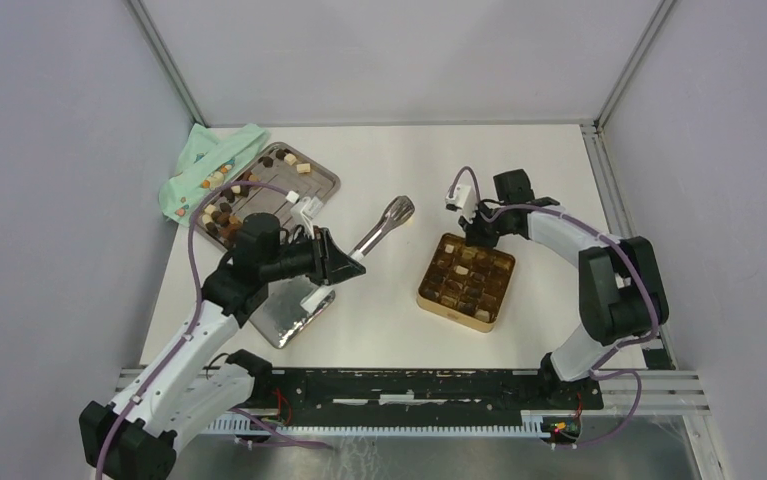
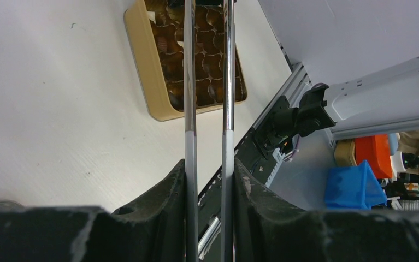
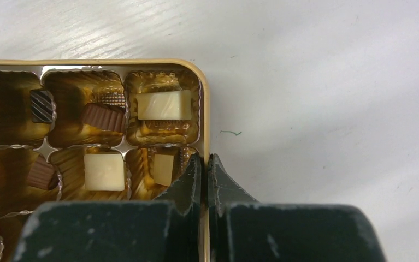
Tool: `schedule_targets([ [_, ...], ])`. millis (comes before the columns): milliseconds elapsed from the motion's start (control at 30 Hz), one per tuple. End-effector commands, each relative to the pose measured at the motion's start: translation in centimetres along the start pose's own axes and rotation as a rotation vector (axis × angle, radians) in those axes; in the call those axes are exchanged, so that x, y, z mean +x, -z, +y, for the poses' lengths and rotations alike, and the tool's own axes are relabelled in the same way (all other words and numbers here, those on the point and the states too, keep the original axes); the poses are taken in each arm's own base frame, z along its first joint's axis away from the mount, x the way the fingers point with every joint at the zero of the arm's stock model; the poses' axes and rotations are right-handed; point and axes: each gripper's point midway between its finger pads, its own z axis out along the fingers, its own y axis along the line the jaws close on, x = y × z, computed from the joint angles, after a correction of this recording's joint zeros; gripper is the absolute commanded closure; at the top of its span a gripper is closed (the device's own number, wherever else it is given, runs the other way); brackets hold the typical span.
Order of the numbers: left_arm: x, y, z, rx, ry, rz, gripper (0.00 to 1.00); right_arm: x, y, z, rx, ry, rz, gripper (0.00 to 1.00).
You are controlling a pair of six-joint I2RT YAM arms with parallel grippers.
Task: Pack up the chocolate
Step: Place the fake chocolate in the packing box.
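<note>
Neatly, smooth cream and ribbed brown chocolate (image 3: pixel 163 105) sits in crinkled cups inside the square gold tin (image 3: pixel 87 61), right of the middle of the worktop (image 3: pixel 332 82). The right hand (image 3: pixel 204 164) pinches the tin's thin wall, closed; the left hand (image 2: pixel 210 165) clamps shiny steel tongs (image 2: pixel 189 82).

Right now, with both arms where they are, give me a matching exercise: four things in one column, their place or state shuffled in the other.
1 tongs
2 gold tin
3 mint-green bag
4 cream-white chocolate

A rim pinched by the right jaws
B lying at the far left
C in the tin's corner compartment
D gripped in the left jaws

Pairs: 1-D, 2-A, 3-B, 4-C
</note>
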Motion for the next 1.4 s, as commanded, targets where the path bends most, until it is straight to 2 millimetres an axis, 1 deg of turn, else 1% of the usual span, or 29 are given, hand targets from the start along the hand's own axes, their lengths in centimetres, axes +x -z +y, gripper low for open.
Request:
schedule_targets([
  [0,-1.1,-0.2,-2.3,0.082,-0.05,-0.043,0.98,-3.6,3.4,-1.7,0.144,0.04,-0.134,1.0],
  [67,-0.9,-0.5,-2.6,0.092,-0.059,-0.044,0.98,-5.1,5.4,-2.5,0.222,0.067,-0.191,1.0],
  [100,-0.9,-0.6,-2.8,0.098,-0.065,-0.048,0.98,-5.5,6.2,-2.7,0.255,0.077,-0.208,1.0],
  [167,-1.0,-0.9,-3.3,0.111,-0.076,-0.057,0.98,-7.1,8.5,-3.4,0.343,0.112,-0.267,1.0],
  [233,-1.0,-1.1,-3.8,0.125,-0.092,-0.065,0.98,-8.1,10.5,-3.8,0.419,0.135,-0.315,1.0],
  [300,-1.0,-1.5,-4.2,0.138,-0.108,-0.072,0.98,-8.9,12.0,-4.0,0.478,0.151,-0.355,1.0],
  [400,-0.9,-2.0,-4.7,0.155,-0.134,-0.082,0.98,-9.5,13.6,-4.1,0.531,0.154,-0.389,1.0],
  [533,-0.2,-3.3,-5.5,0.181,-0.163,-0.073,0.98,-9.2,14.1,-4.1,0.548,0.136,-0.399,1.0],
  [600,0.6,-4.1,-6.0,0.191,-0.172,-0.048,0.98,-8.8,14.2,-4.2,0.549,0.119,-0.399,1.0],
  [733,1.9,-5.6,-6.8,0.206,-0.196,-0.012,0.98,-9.0,14.9,-4.5,0.575,0.113,-0.424,1.0],
  [967,3.6,-7.9,-7.6,0.203,-0.239,0.046,0.98,-8.6,15.4,-4.5,0.594,0.097,-0.439,1.0],
  [1200,4.7,-9.7,-8.1,0.203,-0.255,0.086,0.98,-7.9,15.2,-4.4,0.583,0.063,-0.451,1.0],
  [1367,5.4,-11.2,-8.5,0.205,-0.264,0.107,0.98,-6.5,14.1,-4.5,0.546,-0.012,-0.451,1.0],
])
